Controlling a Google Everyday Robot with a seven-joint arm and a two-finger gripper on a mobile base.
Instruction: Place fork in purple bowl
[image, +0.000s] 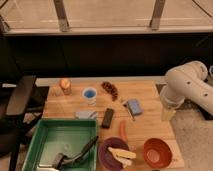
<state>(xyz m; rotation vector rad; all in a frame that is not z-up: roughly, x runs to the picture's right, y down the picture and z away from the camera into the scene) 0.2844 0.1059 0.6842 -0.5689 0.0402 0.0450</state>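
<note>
Standing by the table, I see the fork lying flat on the wood, right of centre in the frame. It is just beside the left edge of a small blue pad; whether the two touch I cannot tell. Nothing rests on the fork, which leaves it free for a grasp from above.

The purple bowl sits at the bottom edge of the frame, below and a little left of the fork. Pale yellow pieces lie in it, so the fork would have to land on or beside them. An orange-red bowl stands just to its right, close enough to be taken for the target. An orange stick lies between fork and purple bowl, on the likely path.

The white arm comes in from the right of the frame. Its tool hangs at the right edge of the table, well apart from the fork, open and empty. I judge the reach not yet made. The next move calls for carrying the tool left over the fork and closing across its thin handle. Flat metal on wood may slip or get pushed against the pad. The long black utensil in the green tray, lower left, is not the one wanted.
</note>
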